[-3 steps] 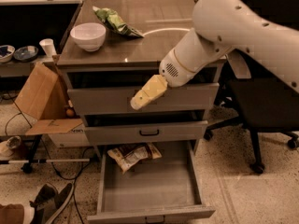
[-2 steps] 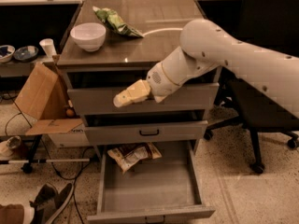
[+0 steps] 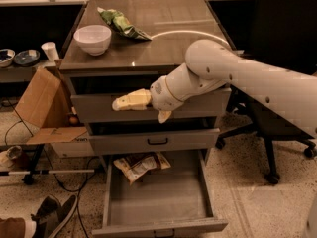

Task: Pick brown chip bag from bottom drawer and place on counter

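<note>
Gripper [image 3: 140, 111] hangs with fingers [image 3: 130, 101] spread, empty, above brown chip bag [image 3: 141, 163] lying in open bottom drawer [image 3: 159, 205]

We see a white bowl [image 3: 92, 37] with a crumpled green chip bag [image 3: 121, 24] just behind it to the right. At the left, an open cardboard box [image 3: 42, 108] leans on the floor. Behind it a low shelf [image 3: 29, 69] carries a paper cup [image 3: 50, 50] and two dark dishes [image 3: 25, 57]. A black office chair [image 3: 282, 58] stands at the right. A shoe [image 3: 54, 213] lies at the lower left, near a dark cable [image 3: 74, 182]. The gripper [image 3: 138, 103] hangs lower than the bowl, to its right.
</note>
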Available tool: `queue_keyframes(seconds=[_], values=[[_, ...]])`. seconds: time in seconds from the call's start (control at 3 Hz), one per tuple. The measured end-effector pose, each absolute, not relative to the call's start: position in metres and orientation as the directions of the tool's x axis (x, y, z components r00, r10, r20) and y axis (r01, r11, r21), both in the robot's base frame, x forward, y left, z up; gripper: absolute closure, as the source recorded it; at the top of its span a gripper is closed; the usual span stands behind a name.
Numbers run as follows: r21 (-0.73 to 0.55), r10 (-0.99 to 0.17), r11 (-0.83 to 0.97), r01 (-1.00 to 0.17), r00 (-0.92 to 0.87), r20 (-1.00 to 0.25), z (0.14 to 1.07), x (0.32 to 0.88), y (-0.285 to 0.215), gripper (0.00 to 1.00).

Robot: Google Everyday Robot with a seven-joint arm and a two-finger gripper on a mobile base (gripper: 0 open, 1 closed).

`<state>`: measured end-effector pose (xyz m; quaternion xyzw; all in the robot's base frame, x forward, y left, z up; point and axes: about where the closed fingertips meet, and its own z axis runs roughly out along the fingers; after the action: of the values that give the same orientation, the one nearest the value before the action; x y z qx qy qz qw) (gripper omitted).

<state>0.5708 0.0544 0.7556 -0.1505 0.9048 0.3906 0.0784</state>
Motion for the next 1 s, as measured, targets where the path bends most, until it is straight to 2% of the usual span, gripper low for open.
queue_keyframes(seconds=[0.33, 1.0], values=[[0.679, -0.219, 0.649, -0.343, -0.939, -0.265, 0.756, 0.57, 0.054, 0.0], [0.592, -0.102, 0.775, -0.219, -0.969, -0.225, 0.712, 0.566, 0.089, 0.0]])
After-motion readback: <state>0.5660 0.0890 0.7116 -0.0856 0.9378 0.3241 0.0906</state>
